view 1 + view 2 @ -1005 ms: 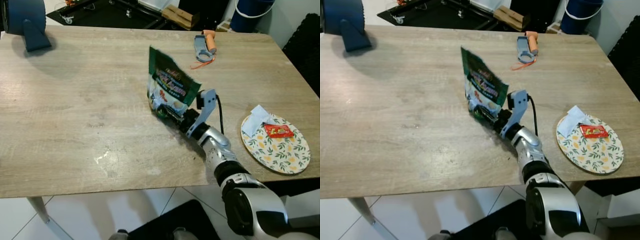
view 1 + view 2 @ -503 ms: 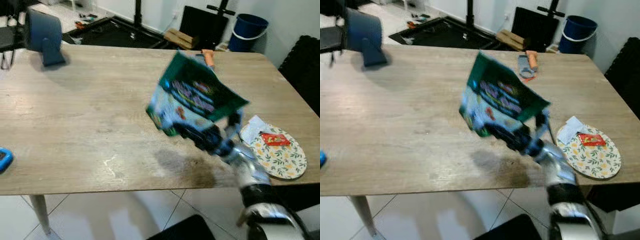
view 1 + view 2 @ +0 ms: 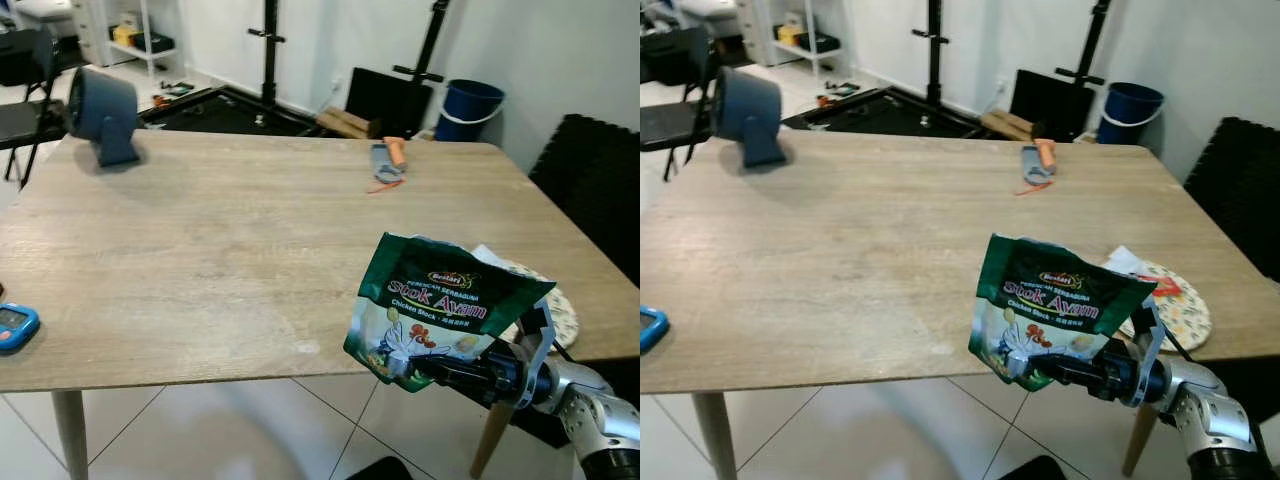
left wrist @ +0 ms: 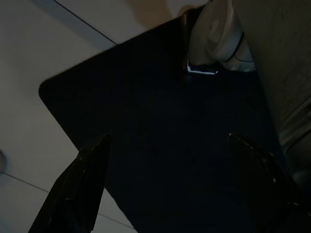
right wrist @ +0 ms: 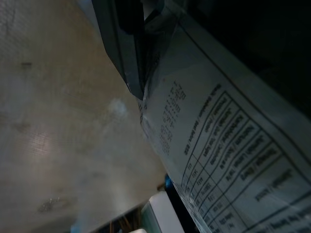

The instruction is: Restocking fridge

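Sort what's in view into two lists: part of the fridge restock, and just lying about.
Restock:
pouch, held off the table in the right gripper

Lying about:
table
plate
fan
blue gadget
orange-handled tool
bucket

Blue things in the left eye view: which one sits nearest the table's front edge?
The small flat blue device at the table's front left corner. The blue fan stands far back; the blue bucket is on the floor beyond.
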`<state>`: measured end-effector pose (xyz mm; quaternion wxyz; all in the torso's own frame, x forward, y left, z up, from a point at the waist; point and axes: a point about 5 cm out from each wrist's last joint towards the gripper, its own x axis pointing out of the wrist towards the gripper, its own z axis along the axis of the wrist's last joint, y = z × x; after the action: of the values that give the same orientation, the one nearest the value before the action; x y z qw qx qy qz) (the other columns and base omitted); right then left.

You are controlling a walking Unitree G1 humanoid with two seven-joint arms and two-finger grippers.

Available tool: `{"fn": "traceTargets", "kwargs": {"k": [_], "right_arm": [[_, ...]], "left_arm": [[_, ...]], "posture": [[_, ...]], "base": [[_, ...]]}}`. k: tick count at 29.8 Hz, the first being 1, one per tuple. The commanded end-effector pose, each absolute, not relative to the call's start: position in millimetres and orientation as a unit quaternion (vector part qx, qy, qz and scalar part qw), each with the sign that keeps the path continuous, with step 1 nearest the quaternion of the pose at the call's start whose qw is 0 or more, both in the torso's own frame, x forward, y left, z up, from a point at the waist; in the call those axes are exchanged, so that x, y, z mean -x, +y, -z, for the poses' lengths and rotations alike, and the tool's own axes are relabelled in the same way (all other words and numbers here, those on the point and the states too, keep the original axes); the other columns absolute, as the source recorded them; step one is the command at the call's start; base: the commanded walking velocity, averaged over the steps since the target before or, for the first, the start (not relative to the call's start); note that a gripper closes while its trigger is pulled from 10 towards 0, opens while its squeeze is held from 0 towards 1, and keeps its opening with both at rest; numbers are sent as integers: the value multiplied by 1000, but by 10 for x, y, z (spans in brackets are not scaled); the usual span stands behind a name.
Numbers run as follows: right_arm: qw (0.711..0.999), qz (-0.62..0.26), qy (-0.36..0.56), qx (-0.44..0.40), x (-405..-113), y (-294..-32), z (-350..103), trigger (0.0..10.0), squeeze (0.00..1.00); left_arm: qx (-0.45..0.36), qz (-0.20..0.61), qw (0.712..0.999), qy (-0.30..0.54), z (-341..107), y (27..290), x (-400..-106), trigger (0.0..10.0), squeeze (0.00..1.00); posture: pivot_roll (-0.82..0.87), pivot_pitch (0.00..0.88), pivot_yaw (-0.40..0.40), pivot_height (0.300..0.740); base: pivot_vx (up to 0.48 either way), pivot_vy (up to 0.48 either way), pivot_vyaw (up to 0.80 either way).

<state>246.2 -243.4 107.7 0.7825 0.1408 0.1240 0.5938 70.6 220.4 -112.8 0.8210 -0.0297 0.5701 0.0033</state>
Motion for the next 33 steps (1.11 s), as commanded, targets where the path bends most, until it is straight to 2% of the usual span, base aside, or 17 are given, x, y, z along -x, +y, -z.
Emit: {"fn": "traceTargets", "kwargs": {"k": [1,5,6,8,9,11,12,15,19,33], "right_arm": [[798,-546,216,-132,-2279,-2640,-767,10000,0],[828,-482,259,-124,-2203,-2805,-572,10000,0],[828,-482,259,-124,-2203,-2805,-572,10000,0],[862,-389,313,-87,-2155,-2944,-341,10000,0],[862,-389,313,-87,-2155,-2944,-341,10000,0],[883,-309,348,-64,-2126,-3030,-192,10000,0],[883,-309,348,-64,-2126,-3030,-192,10000,0],[909,-210,359,-34,-2117,-3085,-40,10000,0],[917,-152,368,-24,-2074,-3094,73,10000,0],[902,-8,431,12,-1728,-3119,425,10000,0]], "left_arm": [[19,-25,858,513,1024,2318,-1022,10000,0],[12,-40,860,508,1001,2395,-1041,10000,0],[12,-40,860,508,1001,2395,-1041,10000,0],[21,-39,857,514,998,2426,-1032,10000,0],[21,-39,857,514,998,2426,-1032,10000,0],[20,-17,844,535,1021,2409,-974,10000,0],[20,-17,844,535,1021,2409,-974,10000,0],[29,-6,815,578,1076,2386,-783,10000,0],[29,-13,804,594,1099,2390,-666,10000,0],[2,-52,792,608,1081,2569,-496,10000,0]], "posture": [[-45,10,-84,740],[-49,14,-83,740],[-49,14,-83,740],[-48,19,-83,740],[-48,19,-83,740],[-49,27,-83,740],[-49,27,-83,740],[-46,41,-84,740],[-47,53,-83,740],[-35,88,-90,740]], "base": [[0,0,0],[0,0,0],[0,0,0],[0,0,0],[0,0,0],[0,0,0],[0,0,0],[0,0,0],[0,0,0],[0,0,0]]}}
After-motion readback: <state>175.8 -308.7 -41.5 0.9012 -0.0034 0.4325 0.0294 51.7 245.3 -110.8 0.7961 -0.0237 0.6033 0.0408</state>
